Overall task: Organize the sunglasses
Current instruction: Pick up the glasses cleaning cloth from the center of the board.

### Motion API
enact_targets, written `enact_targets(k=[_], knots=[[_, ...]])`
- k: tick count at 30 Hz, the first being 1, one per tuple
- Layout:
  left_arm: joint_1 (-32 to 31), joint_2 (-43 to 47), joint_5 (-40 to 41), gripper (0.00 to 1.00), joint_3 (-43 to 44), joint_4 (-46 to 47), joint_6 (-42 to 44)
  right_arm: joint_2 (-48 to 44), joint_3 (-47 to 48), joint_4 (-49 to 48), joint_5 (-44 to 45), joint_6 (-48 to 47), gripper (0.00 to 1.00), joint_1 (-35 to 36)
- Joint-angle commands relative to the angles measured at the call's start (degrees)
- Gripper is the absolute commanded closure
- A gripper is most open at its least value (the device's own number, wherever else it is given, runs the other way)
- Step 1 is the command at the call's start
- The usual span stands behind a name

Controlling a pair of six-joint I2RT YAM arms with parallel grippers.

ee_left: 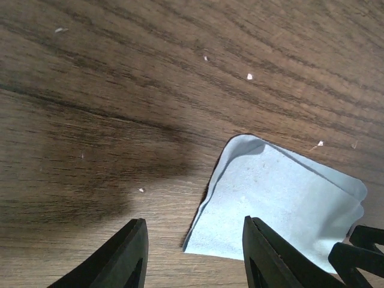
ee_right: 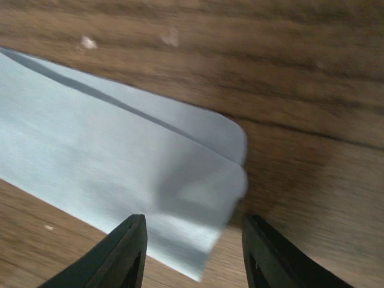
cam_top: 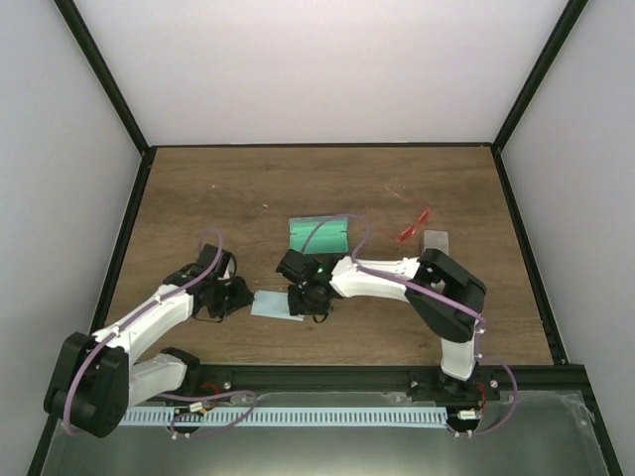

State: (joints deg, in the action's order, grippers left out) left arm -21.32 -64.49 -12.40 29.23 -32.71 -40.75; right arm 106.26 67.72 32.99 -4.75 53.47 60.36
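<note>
- Your left gripper (ee_left: 193,231): fingers apart, empty, over the table (ee_left: 120,90).
- Your right gripper (ee_right: 193,227): fingers apart over the folded cloth (ee_right: 120,162), clamping nothing.
- Green-lined case (cam_top: 319,235) lies open beyond them.
- Red-orange sunglasses (cam_top: 412,226) sit far right, just beside the grey case (cam_top: 435,241).

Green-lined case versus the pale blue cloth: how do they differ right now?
The open green-lined oblong case is bright green; the pale blue fabric cloth is washed-out. The case lies farther from the arm bases; the cloth sits nearer, between the left pincer and right pincer. The case is spread open; the cloth is folded, two layers showing at one edge. Both rest on the wooden table, held by neither pincer.
</note>
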Motion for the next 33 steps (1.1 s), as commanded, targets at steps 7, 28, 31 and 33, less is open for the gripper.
enact_targets(k=[7, 28, 31, 33], knots=[[-0.2, 2.1, 0.3, 0.54, -1.3, -0.2, -1.3, 3.7, 2.6, 1.0, -1.1, 0.0, 0.62, 0.5], [-1.7, 2.0, -1.7, 0.55, -3.2, 2.4, -2.9, 3.9, 3.1, 2.7, 0.9, 0.0, 0.99, 0.3], [-3.2, 1.4, -2.0, 0.55, -3.1, 3.7, -3.1, 3.7, 2.9, 2.5, 0.7, -0.1, 0.99, 0.3], [-4.3, 0.7, -3.0, 0.55, -3.0, 5.5, -2.4, 3.8, 2.8, 2.4, 0.4, -0.1, 0.99, 0.3]])
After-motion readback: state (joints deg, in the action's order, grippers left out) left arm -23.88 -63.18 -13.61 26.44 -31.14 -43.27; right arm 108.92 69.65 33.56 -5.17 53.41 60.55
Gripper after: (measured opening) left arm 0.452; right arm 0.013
